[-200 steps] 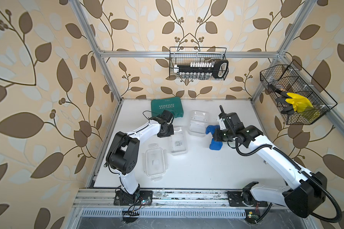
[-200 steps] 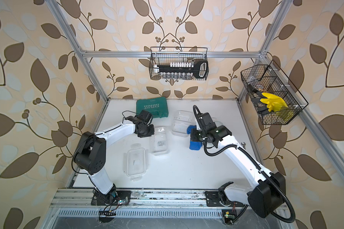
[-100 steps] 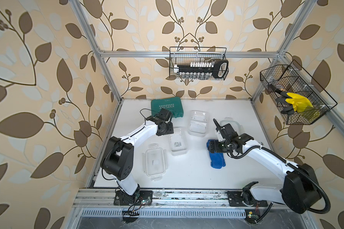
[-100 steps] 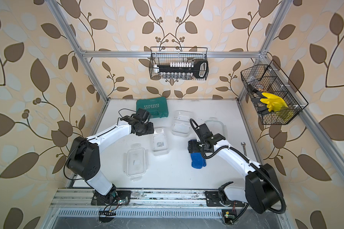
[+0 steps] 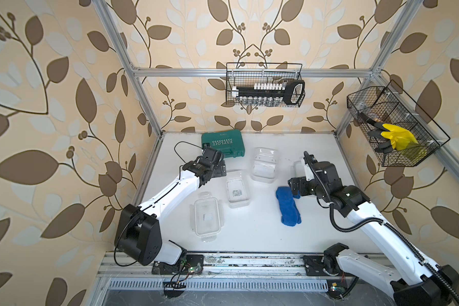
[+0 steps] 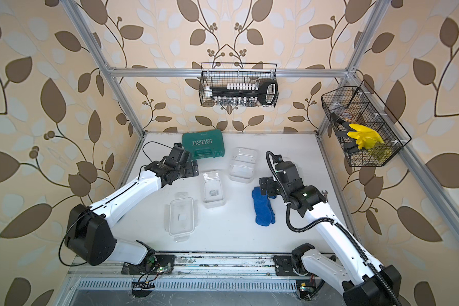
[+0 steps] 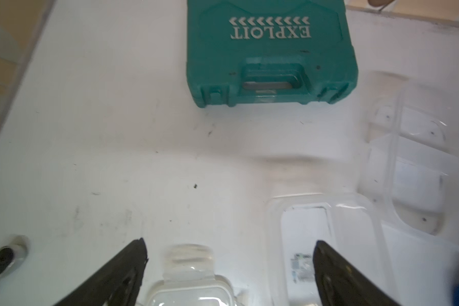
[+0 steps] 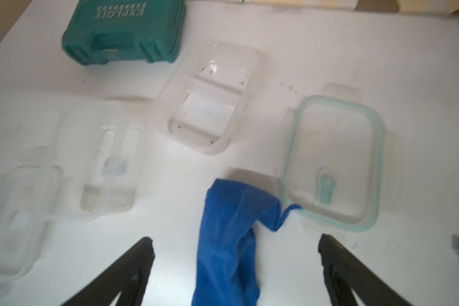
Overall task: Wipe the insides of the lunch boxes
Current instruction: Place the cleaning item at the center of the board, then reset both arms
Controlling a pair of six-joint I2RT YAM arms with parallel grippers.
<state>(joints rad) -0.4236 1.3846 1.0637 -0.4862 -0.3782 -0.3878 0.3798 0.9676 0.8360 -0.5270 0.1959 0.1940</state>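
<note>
Two clear lunch boxes stand open on the white table: a narrow one (image 5: 237, 189) (image 7: 326, 238) mid-table and a wider one (image 5: 264, 165) (image 8: 210, 100) behind it. A flat clear clip lid (image 5: 207, 221) lies nearer the front. A green-rimmed lid (image 8: 334, 161) lies beside the blue cloth (image 5: 288, 206) (image 8: 231, 238), which rests crumpled on the table. My right gripper (image 5: 293, 186) (image 8: 236, 242) hangs open over the cloth's far end, holding nothing. My left gripper (image 5: 220, 168) (image 7: 229, 249) is open and empty, just left of the narrow box.
A teal tool case (image 5: 222, 144) (image 7: 270, 53) sits at the back left, close behind the left gripper. A small wrench (image 6: 325, 193) lies by the right edge. Wire baskets hang on the back wall (image 5: 264, 88) and the right wall (image 5: 392, 124).
Both grippers went from shut to open. The right one carried the blue cloth forward, let it go on the table and drew back. The left one released the narrow box.
</note>
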